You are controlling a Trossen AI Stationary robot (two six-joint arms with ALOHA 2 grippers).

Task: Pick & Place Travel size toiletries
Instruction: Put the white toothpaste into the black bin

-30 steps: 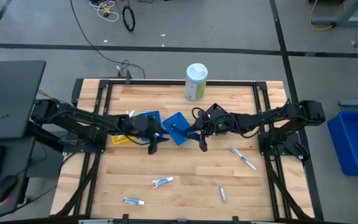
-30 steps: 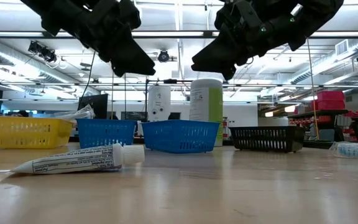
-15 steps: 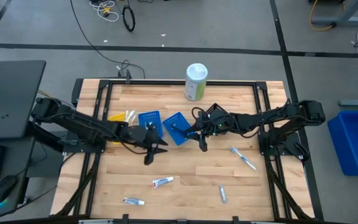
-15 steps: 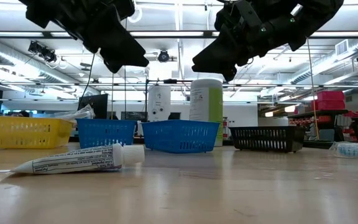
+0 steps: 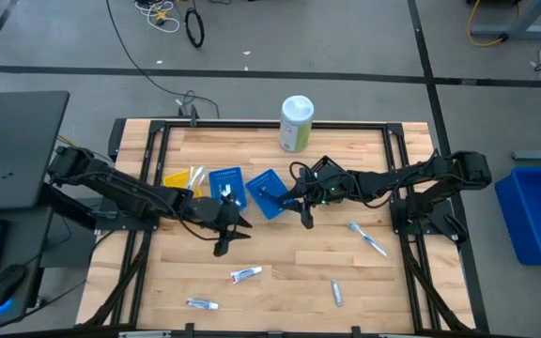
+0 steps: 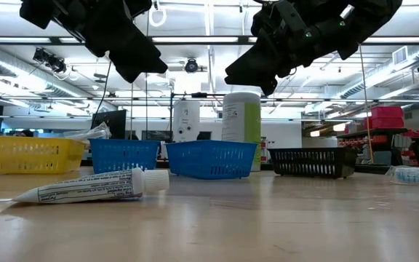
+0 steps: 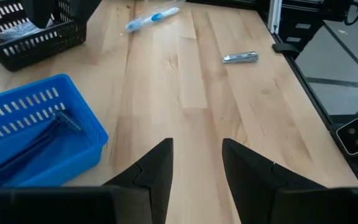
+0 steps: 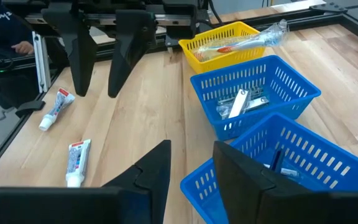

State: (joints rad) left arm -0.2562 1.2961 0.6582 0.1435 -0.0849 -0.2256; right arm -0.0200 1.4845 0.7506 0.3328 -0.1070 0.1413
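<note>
Viewing a left pincer (image 5: 222, 242) hanging above the pale planked wooden desk (image 5: 280, 258), its dark, wedge-shaped fingers (image 7: 157, 165) spreading apart and gripping nothing. Finding the right pincer (image 5: 306, 219) hovering beside it across a short gap, likewise slightly parted and empty in its own wrist view (image 8: 191, 152).

Counting two loose toothpaste tubes, small, flattened and white-capped: one (image 5: 245, 274) lying near the left pincer, another (image 5: 201, 303) lying farther from it toward the desk's front edge; also one silvery nail clipper lying well apart from the right pincer. Counting one thin pale toothbrush (image 5: 367, 237) lying beyond the right pincer on its outer side.

Counting two blue slatted plastic baskets between and just behind the pincers. Seeing small silvery nail clippers inside the one (image 5: 225, 182) by the left pincer, and slim razors (image 7: 48, 130) inside the one (image 5: 269, 193) by the right pincer. Noting one yellow lattice basket (image 5: 181, 178) behind the left pincer, holding long clear-wrapped packets (image 8: 247, 38), their contents blurring. Making out one black mesh basket (image 6: 313, 161) from desk level, mostly hiding under the right arm from above. Seeing a tall white-green cylindrical canister (image 5: 296, 122) standing well behind both pincers.
</note>
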